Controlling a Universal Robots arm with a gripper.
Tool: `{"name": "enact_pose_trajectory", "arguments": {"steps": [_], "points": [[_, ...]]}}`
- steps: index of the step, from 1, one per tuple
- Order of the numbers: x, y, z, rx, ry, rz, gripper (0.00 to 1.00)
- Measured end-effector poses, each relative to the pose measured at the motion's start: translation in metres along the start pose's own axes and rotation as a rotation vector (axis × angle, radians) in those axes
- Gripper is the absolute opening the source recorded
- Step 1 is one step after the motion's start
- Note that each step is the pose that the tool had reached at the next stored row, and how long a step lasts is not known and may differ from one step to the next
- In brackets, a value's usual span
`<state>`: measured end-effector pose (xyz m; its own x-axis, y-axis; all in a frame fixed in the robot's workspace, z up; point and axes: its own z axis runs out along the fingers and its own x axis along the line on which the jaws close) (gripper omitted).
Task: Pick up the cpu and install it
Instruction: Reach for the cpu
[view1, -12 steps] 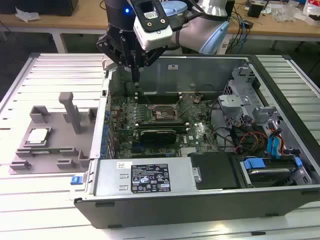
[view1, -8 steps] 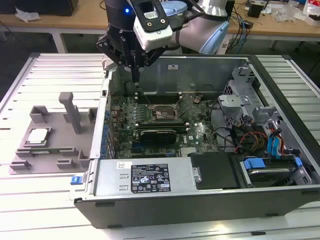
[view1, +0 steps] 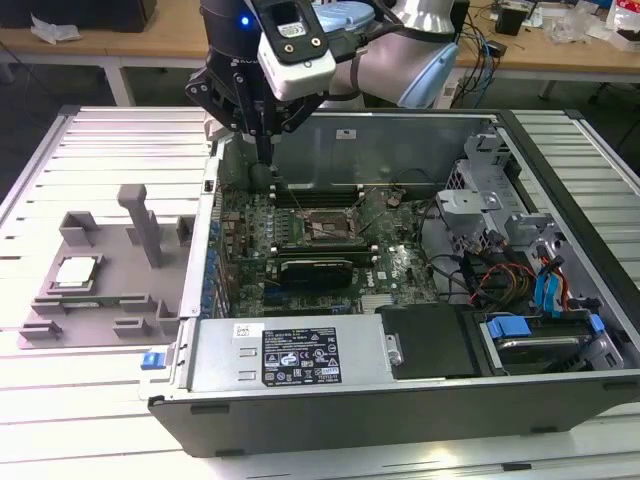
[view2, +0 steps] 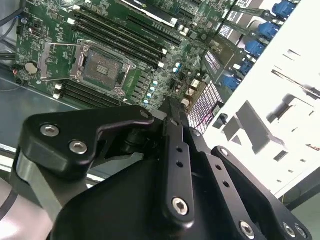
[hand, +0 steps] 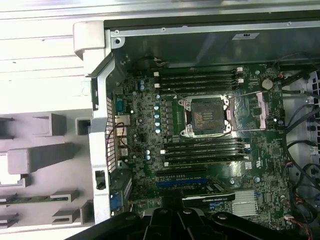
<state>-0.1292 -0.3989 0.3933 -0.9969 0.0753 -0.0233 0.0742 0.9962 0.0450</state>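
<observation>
1. Exterior view: fingers of the black arm are pressed together w/ nothing btwn them. The tips point down just inside the back corner of the open grey metal computer case, above the green motherboard.
2. Same view: the small flat square cpu w/ silvery-white metal top lies flat in a pocket of the grey plastic fixture tray on the white slatted metal worktop. It sits outside the case, well apart from the fingers, toward the exterior view's left and nearer the camera. Being square, it has no long axis to speak of.
3. In the way, by my reading: the case's side wall and the tray's tall grey upright post both stand btwn fingers and cpu.
4. Second wrist view: fingers seen from behind as one black bar. Past the tip is the black-and-silver rectangular socket frame, open and empty. The tray's posts are washed pale beyond the case wall.
5. First wrist view: socket frame is empty, its load plate flipped aside, w/ black memory slots on either side. The side wall separates board from tray.
</observation>
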Motion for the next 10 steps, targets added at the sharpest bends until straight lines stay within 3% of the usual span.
{"name": "enact_pose_trajectory", "arguments": {"steps": [2,10], "points": [[0.0062,-0.0005,-0.0001,-0.0001,-0.0002,0.0,0.11],[0.0188,-0.0014,-0.0005,-0.0002,-0.0015,0.0,0.11]]}}
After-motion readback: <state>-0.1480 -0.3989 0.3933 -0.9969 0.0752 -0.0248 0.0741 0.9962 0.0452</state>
